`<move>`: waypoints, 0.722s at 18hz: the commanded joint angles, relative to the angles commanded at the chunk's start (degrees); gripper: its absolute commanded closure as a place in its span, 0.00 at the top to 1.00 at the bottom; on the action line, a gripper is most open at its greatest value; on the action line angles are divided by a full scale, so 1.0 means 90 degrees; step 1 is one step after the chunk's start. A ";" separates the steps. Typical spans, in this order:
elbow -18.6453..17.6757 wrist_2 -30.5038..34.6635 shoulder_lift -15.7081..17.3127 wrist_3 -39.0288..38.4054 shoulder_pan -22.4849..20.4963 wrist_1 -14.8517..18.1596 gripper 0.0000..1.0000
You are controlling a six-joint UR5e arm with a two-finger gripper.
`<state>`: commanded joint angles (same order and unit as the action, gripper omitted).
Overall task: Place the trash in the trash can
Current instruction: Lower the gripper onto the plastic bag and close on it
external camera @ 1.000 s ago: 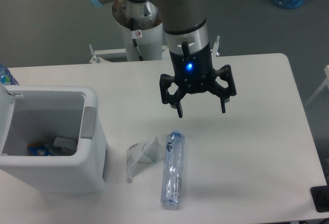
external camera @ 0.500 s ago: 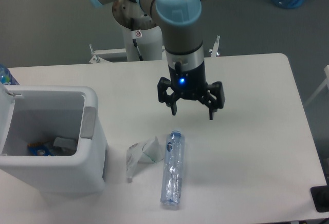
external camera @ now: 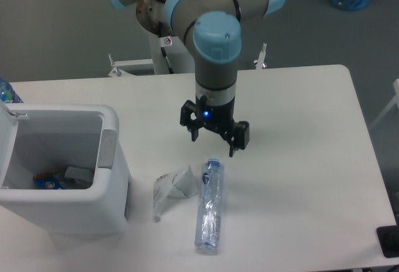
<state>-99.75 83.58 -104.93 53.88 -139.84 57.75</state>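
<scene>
White plastic everywhere in this shot. Picked the bottle (external camera: 209,206) as the landmark: clear, long, blue cap at the end pointing toward the robot base, lying flat on the surface (external camera: 312,160) with its long axis running away from the camera, tilted just slightly.

Claw (external camera: 214,138) hung just beyond the cap end of the bottle, a touch toward the trash can's side of it, fingers spread wide and gripping nothing. Looked to be above the surface rather than down on it, though hard to say how high from one fixed view. Finger line ran roughly crosswise to the bottle's long axis, which seemed about right for straddling the body. Probably needed to travel along that axis toward the bottle's middle before dropping, going by how things lay.

Crumpled clear wrapper (external camera: 173,188) with the green mark sat right against the bottle's side, the side facing the trash can (external camera: 115,178), near the cap half. Touching or just barely apart, couldn't tell. Might get nudged or pinched along with the bottle if the descent came in too far that way.

Trash can stood well apart from the bottle, past the wrapper, open-topped, with some stuff already in the bottom. Neither trash item in it yet.
</scene>
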 joint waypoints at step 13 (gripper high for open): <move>-0.0020 -0.0205 -0.0733 -0.0166 0.0361 -0.0517 1.00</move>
<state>-99.93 81.74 -111.53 52.38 -136.59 53.09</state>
